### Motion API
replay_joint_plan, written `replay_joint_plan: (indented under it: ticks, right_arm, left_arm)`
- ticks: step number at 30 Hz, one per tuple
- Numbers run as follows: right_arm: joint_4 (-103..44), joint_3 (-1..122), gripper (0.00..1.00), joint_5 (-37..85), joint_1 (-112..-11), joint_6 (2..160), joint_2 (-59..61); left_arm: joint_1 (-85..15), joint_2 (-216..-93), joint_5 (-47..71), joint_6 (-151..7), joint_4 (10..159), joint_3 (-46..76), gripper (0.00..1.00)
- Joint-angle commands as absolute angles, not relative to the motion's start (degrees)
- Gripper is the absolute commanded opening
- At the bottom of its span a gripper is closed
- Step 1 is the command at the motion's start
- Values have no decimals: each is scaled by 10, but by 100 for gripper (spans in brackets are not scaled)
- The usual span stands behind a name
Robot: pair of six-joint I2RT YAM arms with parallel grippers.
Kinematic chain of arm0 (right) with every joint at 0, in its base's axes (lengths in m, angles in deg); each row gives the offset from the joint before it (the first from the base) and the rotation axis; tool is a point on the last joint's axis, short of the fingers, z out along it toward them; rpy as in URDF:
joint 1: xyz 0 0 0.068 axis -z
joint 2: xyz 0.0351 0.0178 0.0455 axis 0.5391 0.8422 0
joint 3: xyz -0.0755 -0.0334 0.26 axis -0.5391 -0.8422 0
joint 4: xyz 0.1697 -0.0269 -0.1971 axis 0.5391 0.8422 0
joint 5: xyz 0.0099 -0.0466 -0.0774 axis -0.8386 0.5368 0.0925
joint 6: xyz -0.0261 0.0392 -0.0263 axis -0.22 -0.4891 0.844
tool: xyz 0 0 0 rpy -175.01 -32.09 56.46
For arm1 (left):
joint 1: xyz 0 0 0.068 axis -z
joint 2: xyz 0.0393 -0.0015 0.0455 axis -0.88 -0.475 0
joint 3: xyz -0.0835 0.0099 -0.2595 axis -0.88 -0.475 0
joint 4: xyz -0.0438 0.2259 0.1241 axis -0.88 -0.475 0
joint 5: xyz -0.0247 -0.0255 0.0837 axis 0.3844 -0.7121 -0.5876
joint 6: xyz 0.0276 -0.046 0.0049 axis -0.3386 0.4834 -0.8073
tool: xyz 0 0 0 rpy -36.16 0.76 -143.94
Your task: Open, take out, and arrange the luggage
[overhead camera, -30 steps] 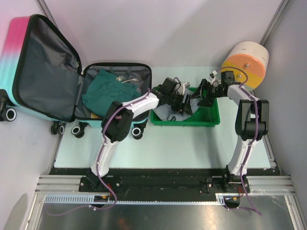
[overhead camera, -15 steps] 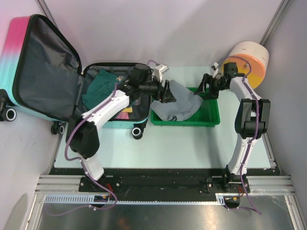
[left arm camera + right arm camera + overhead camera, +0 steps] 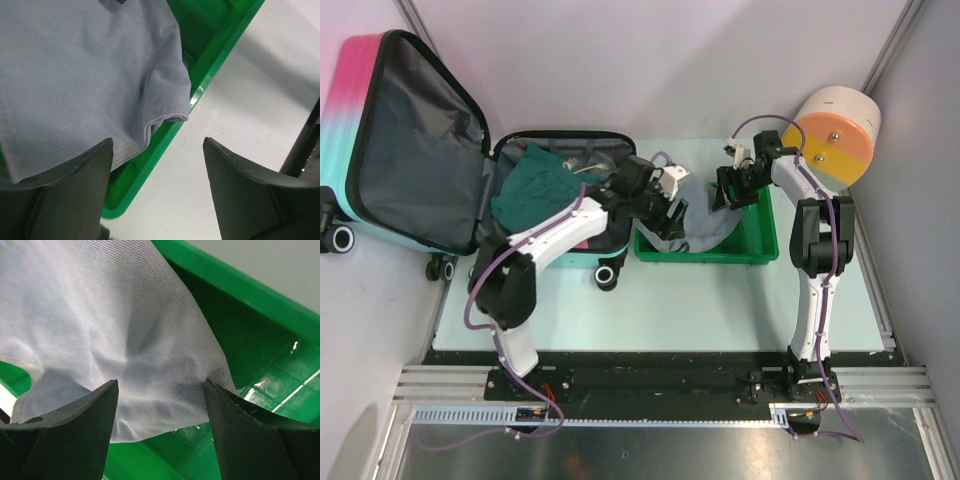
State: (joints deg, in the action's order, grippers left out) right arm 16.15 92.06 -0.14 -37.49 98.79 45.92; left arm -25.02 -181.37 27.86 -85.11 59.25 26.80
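Left of left end effector [image 3: 672, 212]: open luggage [image 3: 410, 130]. It and right end effector [image 3: 728, 189] wide.

The grey cloth [image 3: 700, 225] hides most of the floor of the green tray [image 3: 765, 230]. In both wrist views the cloth runs off the picture's edges — its full outline cannot be told — and the fingers [image 3: 75, 190] of the left hand [image 3: 158, 141] and right hand [image 3: 161, 382] are cut off at the bottom. Left of the tray, the luggage [image 3: 410, 150] lid is clipped by the picture's edge, the left arm [image 3: 565, 222] covers part of its open half, and the pale bits [image 3: 585, 162] beside the dark green garment [image 3: 535, 180] are too small to name.
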Motion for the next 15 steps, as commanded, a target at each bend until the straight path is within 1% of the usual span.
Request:
replay_joint_plan:
  ticks: [1, 2, 4, 5, 6, 8, 9, 11, 12, 14, 15]
  right_arm:
    - [183, 917, 71, 31, -368, 1013, 462]
    - [188, 916, 69, 32, -365, 1011, 464]
    - [199, 910, 61, 26, -361, 1006, 464]
    - [201, 907, 54, 25, -358, 1006, 458]
    - [202, 899, 44, 23, -353, 1004, 455]
    - [207, 893, 30, 15, -347, 1004, 441]
    - [218, 892, 19, 10, -344, 1004, 436]
    - [232, 889, 8, 1, -340, 1007, 426]
    - [241, 875, 0, -4, -339, 1008, 413]
    - [244, 854, 0, -7, -338, 1012, 399]
    - [247, 842, 0, -8, -339, 1015, 384]
  left_arm:
    - [-217, -1867, 251, -917, 572, 319, 78]
    - [-202, -1876, 246, -923, 572, 325, 78]
    - [-192, -1906, 233, -937, 571, 343, 79]
    - [-186, -1918, 228, -940, 571, 351, 79]
    - [-184, -1929, 226, -945, 570, 365, 78]
    - [-183, -1958, 219, -955, 566, 377, 75]
    - [-183, -1965, 215, -972, 562, 384, 69]
    - [-183, -1981, 192, -989, 556, 388, 61]
    - [-184, -1983, 183, -1006, 553, 389, 54]
    - [-188, -1978, 167, -1019, 553, 387, 49]
    - [-190, -1975, 164, -1023, 552, 383, 44]
